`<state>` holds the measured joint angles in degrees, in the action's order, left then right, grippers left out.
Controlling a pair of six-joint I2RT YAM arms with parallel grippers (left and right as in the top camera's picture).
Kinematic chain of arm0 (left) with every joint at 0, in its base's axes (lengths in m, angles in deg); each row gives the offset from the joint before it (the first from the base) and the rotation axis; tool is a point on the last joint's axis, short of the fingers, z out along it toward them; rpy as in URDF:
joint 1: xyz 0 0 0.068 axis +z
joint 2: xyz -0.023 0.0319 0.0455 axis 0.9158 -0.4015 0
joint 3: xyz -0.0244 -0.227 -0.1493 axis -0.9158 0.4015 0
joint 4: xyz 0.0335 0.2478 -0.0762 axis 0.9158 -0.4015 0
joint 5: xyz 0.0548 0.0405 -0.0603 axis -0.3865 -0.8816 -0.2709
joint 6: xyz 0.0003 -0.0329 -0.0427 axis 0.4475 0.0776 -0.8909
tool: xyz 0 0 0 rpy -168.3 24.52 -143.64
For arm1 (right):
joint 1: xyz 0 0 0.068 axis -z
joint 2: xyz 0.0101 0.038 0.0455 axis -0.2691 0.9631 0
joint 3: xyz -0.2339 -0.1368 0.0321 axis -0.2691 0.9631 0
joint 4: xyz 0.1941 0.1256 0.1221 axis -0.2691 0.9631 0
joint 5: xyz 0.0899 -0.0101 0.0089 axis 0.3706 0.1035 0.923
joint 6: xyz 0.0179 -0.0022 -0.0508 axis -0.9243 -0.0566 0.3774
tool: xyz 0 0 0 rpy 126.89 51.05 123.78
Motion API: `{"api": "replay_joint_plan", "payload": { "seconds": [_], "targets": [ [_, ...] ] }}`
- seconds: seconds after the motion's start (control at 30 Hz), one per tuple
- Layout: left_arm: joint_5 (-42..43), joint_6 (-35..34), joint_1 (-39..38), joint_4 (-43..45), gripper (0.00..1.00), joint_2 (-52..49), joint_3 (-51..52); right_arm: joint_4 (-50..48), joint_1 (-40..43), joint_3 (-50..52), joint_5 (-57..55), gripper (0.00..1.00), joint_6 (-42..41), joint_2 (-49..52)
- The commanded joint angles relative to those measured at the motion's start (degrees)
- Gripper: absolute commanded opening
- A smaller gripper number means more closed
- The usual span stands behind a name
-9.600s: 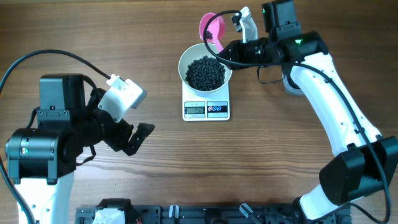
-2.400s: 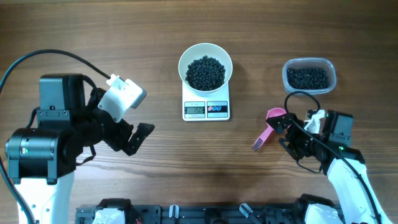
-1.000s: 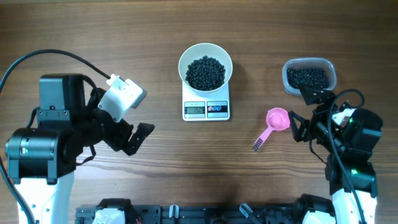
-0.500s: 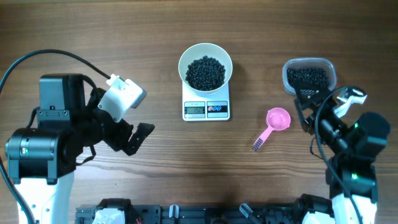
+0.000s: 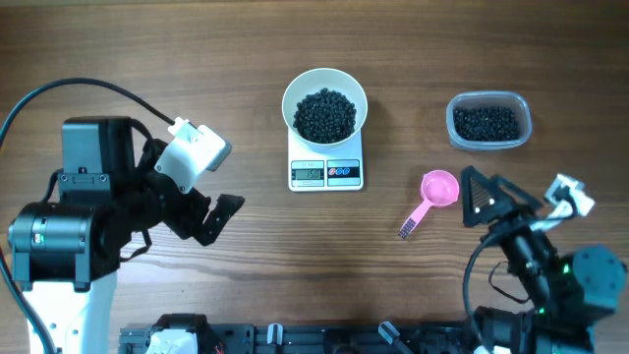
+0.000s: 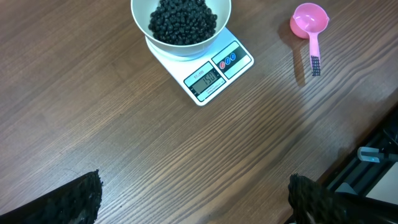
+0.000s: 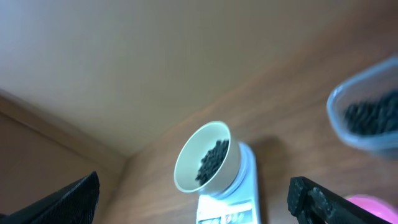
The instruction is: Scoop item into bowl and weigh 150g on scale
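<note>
Right end effector (image 5: 486,200) stands wide open and empty. The pink scoop (image 5: 433,195) lies just left of it, handle slanting away. The filled bowl (image 5: 287,106) on the scale (image 5: 326,173) sits farther left and forward. Left end effector (image 5: 218,218), also open and empty, is farther from the scoop.

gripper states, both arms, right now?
Left gripper: jaws open, holding nothing.
Right gripper: jaws open, holding nothing; the pink scoop lies free beside it.
</note>
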<state>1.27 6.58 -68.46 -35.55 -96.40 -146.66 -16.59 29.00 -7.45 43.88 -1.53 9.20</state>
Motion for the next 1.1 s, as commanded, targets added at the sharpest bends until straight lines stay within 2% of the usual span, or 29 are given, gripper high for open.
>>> {"api": "replay_joint_plan", "payload": {
  "seconds": [0.0,0.57,0.87,1.07],
  "targets": [
    [0.9,1.1,0.4,0.0,1.0,0.2,-0.7,0.3,0.1,-0.7,-2.7,1.0,8.4,-4.0],
    [0.9,1.1,0.4,0.0,1.0,0.2,-0.7,-0.2,-4.3,-0.6,-11.7,1.0,16.5,-12.2],
    [0.9,1.1,0.4,0.0,1.0,0.2,-0.7,-6.4,-5.9,3.8,-17.7,1.0,17.0,-16.0],
    [0.9,1.1,0.4,0.0,1.0,0.2,-0.7,-13.7,-9.9,8.5,-19.5,1.0,22.1,-16.0]
  ]
}}
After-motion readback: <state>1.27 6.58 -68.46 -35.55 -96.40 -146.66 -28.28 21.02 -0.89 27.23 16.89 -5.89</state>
